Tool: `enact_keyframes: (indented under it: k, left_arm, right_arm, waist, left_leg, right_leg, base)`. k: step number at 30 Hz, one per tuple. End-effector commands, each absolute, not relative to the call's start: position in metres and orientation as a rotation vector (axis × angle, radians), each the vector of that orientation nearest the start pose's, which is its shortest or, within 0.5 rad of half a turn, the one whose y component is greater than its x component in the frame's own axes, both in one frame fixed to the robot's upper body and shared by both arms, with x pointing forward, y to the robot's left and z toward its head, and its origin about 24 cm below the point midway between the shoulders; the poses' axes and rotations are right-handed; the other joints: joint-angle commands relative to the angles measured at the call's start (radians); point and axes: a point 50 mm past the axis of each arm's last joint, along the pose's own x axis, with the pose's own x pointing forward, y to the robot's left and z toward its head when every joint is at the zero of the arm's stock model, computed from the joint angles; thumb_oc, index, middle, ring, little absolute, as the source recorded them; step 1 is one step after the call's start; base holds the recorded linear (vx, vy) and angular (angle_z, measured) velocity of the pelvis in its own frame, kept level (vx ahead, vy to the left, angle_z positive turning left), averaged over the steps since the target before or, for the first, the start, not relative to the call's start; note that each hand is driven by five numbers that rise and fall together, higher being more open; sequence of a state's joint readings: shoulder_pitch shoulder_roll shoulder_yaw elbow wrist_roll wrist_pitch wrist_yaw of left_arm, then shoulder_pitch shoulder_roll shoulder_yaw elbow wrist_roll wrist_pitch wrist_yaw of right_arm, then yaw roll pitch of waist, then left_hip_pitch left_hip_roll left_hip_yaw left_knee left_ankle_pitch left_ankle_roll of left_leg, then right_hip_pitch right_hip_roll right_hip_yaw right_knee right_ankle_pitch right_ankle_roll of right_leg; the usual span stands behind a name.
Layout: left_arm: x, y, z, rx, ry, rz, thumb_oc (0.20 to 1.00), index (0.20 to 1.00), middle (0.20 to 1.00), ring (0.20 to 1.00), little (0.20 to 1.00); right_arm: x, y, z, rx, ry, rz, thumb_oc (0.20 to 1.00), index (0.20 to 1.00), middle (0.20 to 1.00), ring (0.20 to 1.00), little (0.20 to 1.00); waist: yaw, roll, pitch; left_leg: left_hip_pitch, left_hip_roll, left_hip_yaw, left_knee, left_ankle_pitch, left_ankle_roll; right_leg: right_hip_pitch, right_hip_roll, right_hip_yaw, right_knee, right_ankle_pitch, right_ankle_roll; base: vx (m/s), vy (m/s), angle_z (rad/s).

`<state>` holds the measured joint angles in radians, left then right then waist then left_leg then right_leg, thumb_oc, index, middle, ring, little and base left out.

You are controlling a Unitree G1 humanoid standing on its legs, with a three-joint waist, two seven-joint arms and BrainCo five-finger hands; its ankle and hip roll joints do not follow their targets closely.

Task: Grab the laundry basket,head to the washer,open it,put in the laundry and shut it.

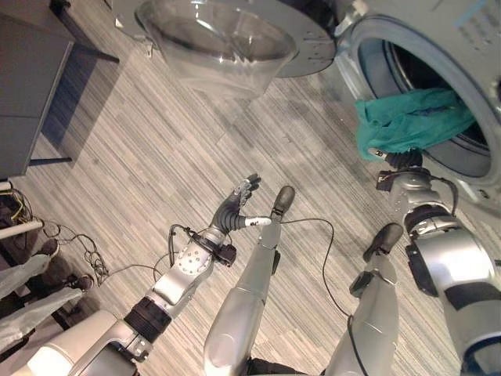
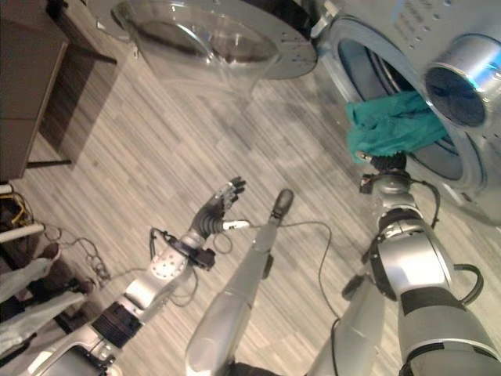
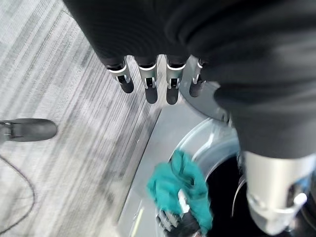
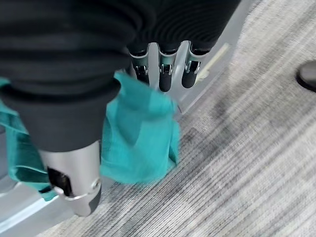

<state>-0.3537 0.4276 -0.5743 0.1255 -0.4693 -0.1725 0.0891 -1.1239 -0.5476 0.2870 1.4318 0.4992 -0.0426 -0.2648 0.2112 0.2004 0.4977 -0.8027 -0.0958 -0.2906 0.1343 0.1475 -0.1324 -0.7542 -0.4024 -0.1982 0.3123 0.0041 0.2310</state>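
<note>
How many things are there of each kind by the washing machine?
Washers: 1
Washer doors, open: 1
Teal cloths, hanging out of the drum: 1
Robot hands: 2, the left robot hand and the right robot hand
Total: 5

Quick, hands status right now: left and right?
Left hand: open, holding nothing, out over the floor.
Right hand: open, straight fingers against the teal cloth at the washer opening.

Head pair looks down; wrist cameras ride close behind the fingers.
Both eye views face the floor and open washer [image 1: 438, 86]; each wrist view looks along its hand, sharing the teal cloth [image 3: 180, 190] hanging at the drum.
</note>
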Motion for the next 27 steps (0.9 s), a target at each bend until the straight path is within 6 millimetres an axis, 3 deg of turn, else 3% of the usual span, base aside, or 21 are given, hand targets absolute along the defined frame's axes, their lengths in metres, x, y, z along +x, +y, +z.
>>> enact_keyframes:
  k: [1,4,5,6,7,11,12,14,17,19,20,21,22,23,24,27]
  left_arm:
    - [0.281,0.087,0.107,-0.044,-0.264,-0.523,1.0,1.0,1.0,1.0,1.0]
    - [0.282,0.092,0.114,-0.051,-0.291,-0.504,1.0,1.0,1.0,1.0,1.0]
    - [0.283,0.093,0.115,-0.055,-0.295,-0.498,1.0,1.0,1.0,1.0,1.0]
    - [0.283,0.093,0.116,-0.06,-0.297,-0.493,1.0,1.0,1.0,1.0,1.0]
    - [0.284,0.093,0.117,-0.062,-0.299,-0.49,1.0,1.0,1.0,1.0,1.0]
    - [0.286,0.097,0.12,-0.057,-0.308,-0.472,1.0,1.0,1.0,1.0,1.0]
    - [0.286,0.097,0.12,-0.057,-0.308,-0.472,1.0,1.0,1.0,1.0,1.0]
    - [0.287,0.099,0.12,-0.05,-0.304,-0.463,1.0,1.0,1.0,1.0,1.0]
    - [0.288,0.1,0.12,-0.032,-0.303,-0.458,1.0,1.0,1.0,1.0,1.0]
    - [0.29,0.102,0.119,-0.008,-0.302,-0.444,1.0,1.0,1.0,1.0,1.0]
    - [0.29,0.103,0.119,-0.005,-0.301,-0.443,1.0,1.0,1.0,1.0,1.0]
    - [0.289,0.106,0.116,0.006,-0.293,-0.431,1.0,1.0,1.0,1.0,1.0]
    - [0.289,0.107,0.116,0.007,-0.292,-0.431,1.0,1.0,1.0,1.0,1.0]
    - [0.287,0.113,0.112,0.011,-0.278,-0.415,1.0,1.0,1.0,1.0,1.0]
    - [0.287,0.113,0.112,0.013,-0.277,-0.415,1.0,1.0,1.0,1.0,1.0]
    - [0.285,0.122,0.106,0.031,-0.252,-0.387,1.0,1.0,1.0,1.0,1.0]
  right_arm:
    - [0.383,-0.327,0.185,-0.157,0.05,-0.66,1.0,1.0,1.0,1.0,1.0]
    - [0.384,-0.333,0.211,-0.091,-0.017,-0.699,1.0,1.0,1.0,1.0,1.0]
    - [0.384,-0.334,0.221,-0.056,-0.048,-0.705,0.915,0.915,0.915,0.915,0.915]
    - [0.383,-0.336,0.231,-0.015,-0.081,-0.715,0.382,0.382,0.382,0.382,0.382]
    - [0.384,-0.336,0.243,0.031,-0.124,-0.718,0.2,0.2,0.2,0.2,0.2]
    - [0.382,-0.334,0.282,0.136,-0.279,-0.707,0.2,0.2,0.2,0.2,0.2]
    - [0.382,-0.334,0.282,0.136,-0.279,-0.707,0.2,0.2,0.2,0.2,0.2]
    - [0.383,-0.321,0.309,0.205,-0.417,-0.649,0.2,0.2,0.2,0.2,0.2]
    - [0.384,-0.31,0.319,0.257,-0.48,-0.608,0.2,0.2,0.2,0.2,0.2]
    - [0.376,-0.294,0.355,0.422,-0.673,-0.513,0.2,0.2,0.2,0.2,0.2]
    - [0.376,-0.294,0.353,0.428,-0.673,-0.513,0.2,0.2,0.2,0.2,0.2]
    - [0.363,-0.288,0.38,0.518,-0.822,-0.466,0.2,0.2,0.2,0.2,0.2]
    - [0.363,-0.287,0.38,0.52,-0.823,-0.467,0.2,0.2,0.2,0.2,0.2]
    - [0.34,-0.288,0.409,0.573,-0.998,-0.444,0.2,0.2,0.2,0.2,0.2]
    - [0.34,-0.288,0.408,0.573,-0.997,-0.449,0.2,0.2,0.2,0.2,0.2]
    - [0.305,-0.288,0.438,0.62,-1.214,-0.437,0.2,0.2,0.2,0.2,0.2]
  waist:
    - [-0.014,0.11,0.0]
    - [-0.003,0.123,-0.005]
    - [0.0,0.124,-0.008]
    - [0.004,0.123,-0.012]
    - [0.01,0.123,-0.014]
    - [0.015,0.109,-0.023]
    - [0.015,0.109,-0.023]
    - [0.003,0.087,-0.022]
    - [-0.006,0.074,-0.019]
    - [-0.021,0.051,-0.025]
    - [-0.02,0.051,-0.015]
    - [-0.027,0.036,-0.021]
    - [-0.027,0.035,-0.02]
    - [-0.037,0.021,-0.027]
    - [-0.036,0.021,-0.025]
    - [-0.051,0.002,-0.035]
  left_leg:
    - [-0.042,0.075,0.097,0.053,-0.112,0.0]
    - [-0.069,0.07,0.087,0.05,-0.106,-0.001]
    - [-0.076,0.072,0.086,0.047,-0.105,-0.001]
    - [-0.082,0.072,0.087,0.045,-0.104,-0.001]
    - [-0.086,0.073,0.087,0.042,-0.103,0.0]
    - [-0.088,0.08,0.086,0.034,-0.099,-0.001]
    - [-0.088,0.08,0.086,0.034,-0.099,-0.001]
    - [-0.07,0.092,0.092,0.022,-0.1,-0.004]
    - [-0.054,0.1,0.095,0.015,-0.102,-0.004]
    - [-0.025,0.112,0.096,0.003,-0.102,-0.005]
    - [-0.031,0.111,0.094,0.007,-0.081,-0.004]
    - [-0.016,0.115,0.096,0.003,-0.087,-0.006]
    - [-0.014,0.116,0.095,0.002,-0.084,-0.005]
    - [-0.001,0.119,0.095,0.0,-0.088,-0.007]
    - [0.002,0.12,0.094,-0.001,-0.087,-0.007]
    - [0.02,0.126,0.09,-0.004,-0.093,-0.011]
  right_leg:
    - [-0.04,0.017,0.132,0.043,-0.073,-0.036]
    - [-0.083,0.019,0.139,0.083,-0.096,-0.04]
    - [-0.092,0.02,0.141,0.088,-0.101,-0.039]
    - [-0.101,0.022,0.143,0.092,-0.105,-0.039]
    - [-0.106,0.024,0.143,0.095,-0.109,-0.039]
    - [-0.116,0.031,0.143,0.104,-0.114,-0.039]
    - [-0.116,0.031,0.143,0.104,-0.114,-0.039]
    - [-0.102,0.042,0.137,0.092,-0.11,-0.038]
    - [-0.086,0.047,0.131,0.076,-0.104,-0.038]
    - [-0.05,0.056,0.124,0.037,-0.086,-0.036]
    - [-0.055,0.055,0.12,0.034,-0.061,-0.04]
    - [-0.034,0.056,0.114,0.01,-0.055,-0.039]
    - [-0.03,0.056,0.113,0.004,-0.051,-0.039]
    - [-0.008,0.06,0.108,-0.014,-0.046,-0.038]
    - [-0.003,0.06,0.107,-0.019,-0.043,-0.038]
    - [0.023,0.066,0.104,-0.043,-0.039,-0.037]
  base:
    - [0.03,-0.03,0.12]
    - [0.02,-0.022,0.07]
    - [0.02,-0.015,0.04]
    - [0.0,0.0,0.0]
    - [0.0,0.0,0.0]
    - [0.01,-0.027,-0.01]
    - [0.0,0.0,0.0]
    - [0.0,0.0,0.0]
    - [0.01,-0.009,-0.02]
    - [-0.03,-0.007,-0.06]
    - [-0.06,-0.002,-0.12]
    - [-0.07,0.008,-0.14]
    - [0.03,-0.025,-0.09]
    - [0.0,0.0,0.0]
    - [0.0,0.0,0.0]
    - [0.02,-0.013,-0.05]
